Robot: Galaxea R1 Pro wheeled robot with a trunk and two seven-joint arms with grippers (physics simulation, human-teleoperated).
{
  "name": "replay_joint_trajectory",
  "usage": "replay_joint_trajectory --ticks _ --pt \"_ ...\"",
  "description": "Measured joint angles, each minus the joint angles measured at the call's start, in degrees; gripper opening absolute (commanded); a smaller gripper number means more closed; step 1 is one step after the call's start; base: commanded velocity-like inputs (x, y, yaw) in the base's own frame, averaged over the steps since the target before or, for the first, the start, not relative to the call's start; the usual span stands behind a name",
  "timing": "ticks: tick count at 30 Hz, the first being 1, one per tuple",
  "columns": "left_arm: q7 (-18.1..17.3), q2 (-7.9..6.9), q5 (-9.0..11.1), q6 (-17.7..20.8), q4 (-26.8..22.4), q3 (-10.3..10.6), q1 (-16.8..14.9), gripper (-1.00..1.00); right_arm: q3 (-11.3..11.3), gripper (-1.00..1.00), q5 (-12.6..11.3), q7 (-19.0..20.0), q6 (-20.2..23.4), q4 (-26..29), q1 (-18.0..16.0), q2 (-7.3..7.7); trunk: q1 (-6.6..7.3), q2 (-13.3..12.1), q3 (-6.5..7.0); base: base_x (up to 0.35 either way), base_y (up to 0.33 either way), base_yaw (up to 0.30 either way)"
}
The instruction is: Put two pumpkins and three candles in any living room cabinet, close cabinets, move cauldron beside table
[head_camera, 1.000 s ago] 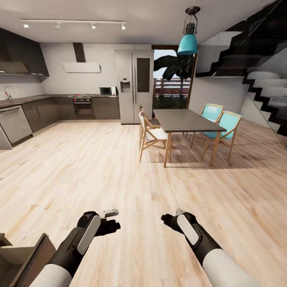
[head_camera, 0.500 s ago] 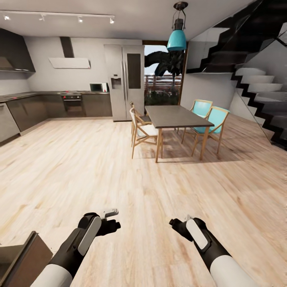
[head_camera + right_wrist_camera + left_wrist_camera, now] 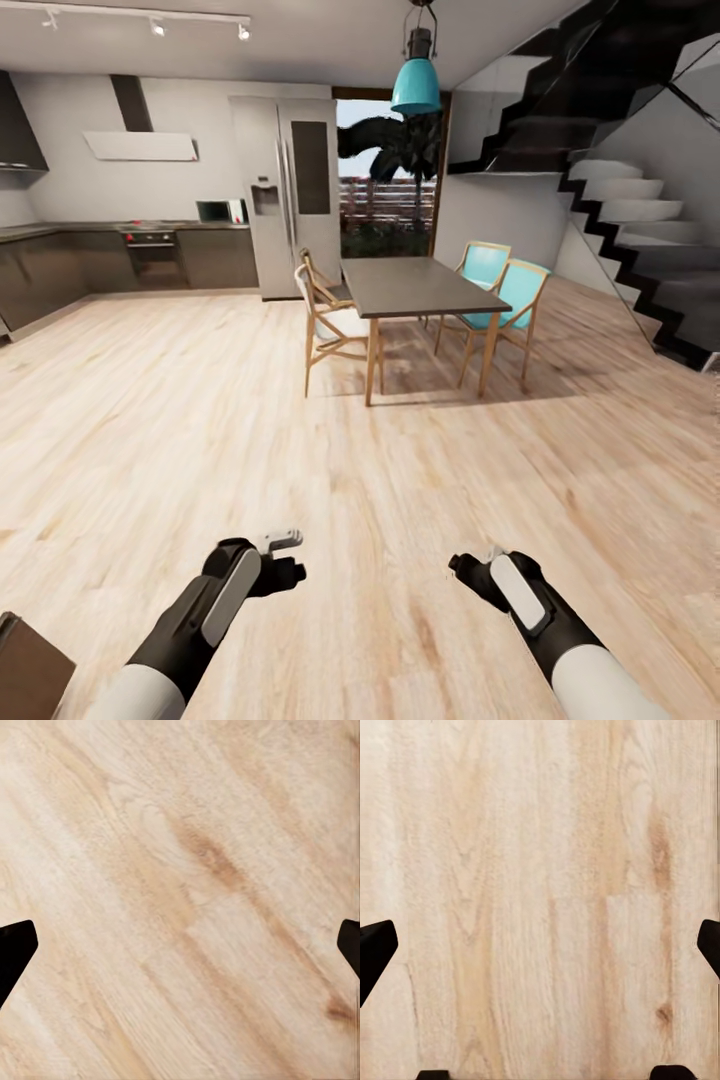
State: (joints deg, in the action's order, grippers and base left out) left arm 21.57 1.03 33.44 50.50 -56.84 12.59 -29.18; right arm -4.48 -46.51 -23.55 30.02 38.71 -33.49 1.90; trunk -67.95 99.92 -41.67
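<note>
Facing: an open kitchen and dining area across a light wood plank floor
Left gripper: held low over the floor at the near left of the head view; in the left wrist view its dark fingertips sit at opposite edges with bare planks between, so the jaws stand open and hold nothing
Right gripper: held low over the floor at the near right, apart from the left one; the right wrist view shows the same wide gap over floor grain, jaws open and empty
Cabinet: a dark-brown wooden corner at the bottom left edge of the head view, just beside the left arm; whether it is open or shut cannot be told
Dining table: grey top on wooden legs, mid-room, well apart from both grippers
Chairs: two teal ones on its far right side, pale wooden ones on its left
Fridge: tall, steel, against the back wall
Pendant lamp: teal, hanging above the table
Staircase: black and white, rising at the right
</note>
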Motion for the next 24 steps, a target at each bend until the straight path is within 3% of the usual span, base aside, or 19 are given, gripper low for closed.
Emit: replay_joint_trajectory --ticks 16,24 --pt "0.0 0.02 0.0 -0.1 0.1 0.9 0.0 1.0 0.5 1.0 0.3 -0.1 -0.4 -1.6 1.4 -0.05 0.0 0.0 -0.09 0.131 -0.314 -0.002" --pt "0.0 0.02 0.0 0.0 0.1 0.9 0.0 1.0 0.5 1.0 0.4 -0.2 0.0 -2.2 1.4 -0.13 0.0 0.0 -0.09 0.017 -0.33 0.0"
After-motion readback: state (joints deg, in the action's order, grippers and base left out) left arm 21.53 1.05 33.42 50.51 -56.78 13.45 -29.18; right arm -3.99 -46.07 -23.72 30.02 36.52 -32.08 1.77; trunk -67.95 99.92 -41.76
